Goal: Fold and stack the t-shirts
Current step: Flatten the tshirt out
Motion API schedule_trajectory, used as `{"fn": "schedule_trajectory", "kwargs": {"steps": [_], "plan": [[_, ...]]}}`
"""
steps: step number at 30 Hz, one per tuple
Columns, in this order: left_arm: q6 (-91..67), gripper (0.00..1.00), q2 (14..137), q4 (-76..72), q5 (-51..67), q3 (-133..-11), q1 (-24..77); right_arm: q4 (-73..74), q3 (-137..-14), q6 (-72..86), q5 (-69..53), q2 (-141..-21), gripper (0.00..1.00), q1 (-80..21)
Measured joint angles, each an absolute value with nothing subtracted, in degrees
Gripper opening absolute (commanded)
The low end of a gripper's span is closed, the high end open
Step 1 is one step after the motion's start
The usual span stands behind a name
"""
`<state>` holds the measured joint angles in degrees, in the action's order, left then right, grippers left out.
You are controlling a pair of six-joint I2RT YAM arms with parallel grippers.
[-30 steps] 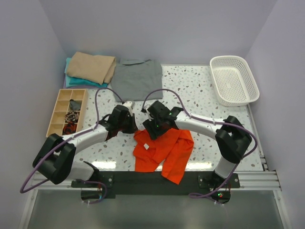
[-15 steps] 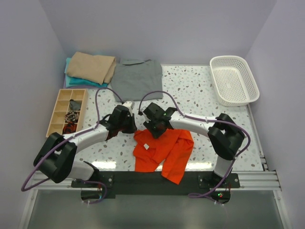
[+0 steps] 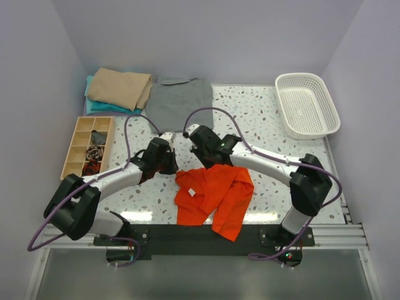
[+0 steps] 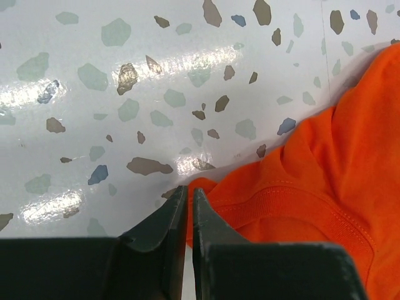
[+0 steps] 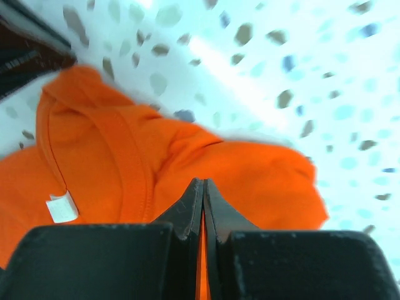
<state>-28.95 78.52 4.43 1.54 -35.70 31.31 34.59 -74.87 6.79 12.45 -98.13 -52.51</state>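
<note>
The orange-red t-shirt [image 3: 215, 194] lies crumpled at the table's front middle. A grey t-shirt [image 3: 181, 103] is spread flat at the back. A folded tan one [image 3: 119, 87] lies on a teal one [image 3: 94, 107] at the back left. My left gripper [image 3: 175, 170] is at the orange shirt's upper left corner. In the left wrist view its jaws [image 4: 187, 190] are nearly together on the collar edge of the shirt [image 4: 325, 187]. My right gripper [image 3: 206, 161] is at the shirt's top edge. In its wrist view it [image 5: 203, 182] is shut over the cloth [image 5: 125, 162], with no fold showing between the tips.
A white mesh basket [image 3: 307, 105] stands at the back right. A wooden compartment tray [image 3: 87, 145] holding small parts sits at the left, next to the left arm. A white label [image 5: 61, 208] shows inside the orange shirt's collar.
The right gripper's jaws have come together and its wrist has swung toward the back of the table. The left jaws have narrowed a little. The orange shirt's top edge has shifted slightly.
</note>
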Motion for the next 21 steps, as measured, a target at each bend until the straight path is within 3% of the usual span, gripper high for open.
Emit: {"fn": "schedule_trajectory", "kwargs": {"steps": [1, 2, 3, 4, 6, 10, 11, 12, 15, 21], "plan": [[-28.93, 0.12, 78.41, 4.43, 1.39, -35.70, 31.31, 34.76, -75.55, 6.42, 13.76, -96.79, 0.01, -52.27], [-28.93, 0.14, 78.28, 4.43, 1.23, -35.70, 31.31, 34.87, -76.40, 6.11, 14.57, -95.46, 0.37, -51.94], [-28.93, 0.18, 78.06, 4.47, 1.17, -35.70, 31.31, 35.07, -77.43, 5.80, 15.25, -94.41, 0.44, -51.59], [-28.93, 0.27, 77.82, 4.58, 0.95, -35.70, 31.31, 35.18, -78.35, 5.89, 15.59, -93.82, 0.46, -51.27], [-29.02, 0.32, 76.95, 5.30, -0.19, -35.70, 31.31, 35.11, -80.36, 5.19, 15.27, -93.03, 0.50, -50.63], [-28.97, 0.60, 74.76, 6.33, -3.51, -35.77, 31.31, 34.92, -80.09, 5.54, 10.74, -93.25, 0.52, -50.26], [-29.06, 0.68, 74.00, 6.81, -4.80, -35.79, 31.31, 34.87, -79.59, 5.85, 9.15, -93.49, 0.52, -50.35], [-29.23, 0.90, 73.14, 7.38, -6.15, -35.79, 31.31, 34.92, -79.13, 6.13, 7.55, -93.97, 0.53, -50.46], [-29.52, 1.00, 70.67, 8.95, -10.00, -35.79, 31.24, 34.83, -78.24, 6.87, 4.14, -96.42, 0.54, -51.05], [-30.52, 1.00, 67.05, 11.18, -14.72, -35.77, 29.61, 34.26, -77.65, 7.70, -1.17, -101.75, 0.55, -53.10]]}}
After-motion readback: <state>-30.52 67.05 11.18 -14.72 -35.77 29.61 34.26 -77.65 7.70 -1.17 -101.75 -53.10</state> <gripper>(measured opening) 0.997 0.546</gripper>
